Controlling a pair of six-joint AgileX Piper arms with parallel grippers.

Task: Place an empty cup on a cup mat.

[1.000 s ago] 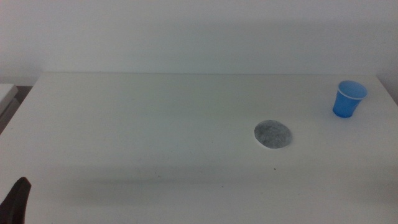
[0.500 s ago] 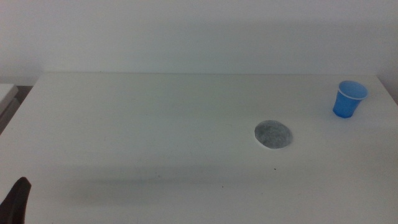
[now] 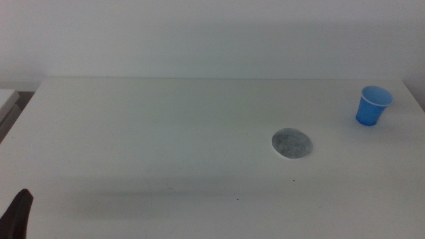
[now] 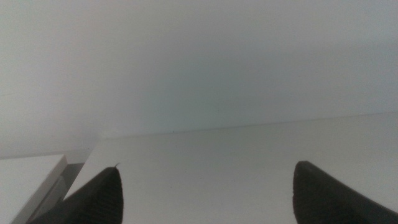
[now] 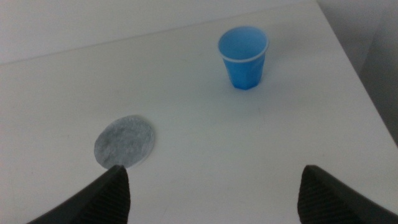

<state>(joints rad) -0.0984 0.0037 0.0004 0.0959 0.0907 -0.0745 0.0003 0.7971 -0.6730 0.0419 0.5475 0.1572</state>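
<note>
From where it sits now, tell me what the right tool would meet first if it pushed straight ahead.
Probably bare table. The right tool is open; the cup mat lies off to one side and the cup stands farther on, slightly off-line. Depth is unclear.

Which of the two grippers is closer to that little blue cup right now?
The right gripper: its wrist view shows the cup standing well ahead of its open fingers. The left gripper waits at the table's near left corner, far across from the cup.

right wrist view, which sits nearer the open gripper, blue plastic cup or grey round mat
The flat speckled grey round cup mat, just ahead of the right gripper; the upright blue plastic cup stands farther off.
</note>
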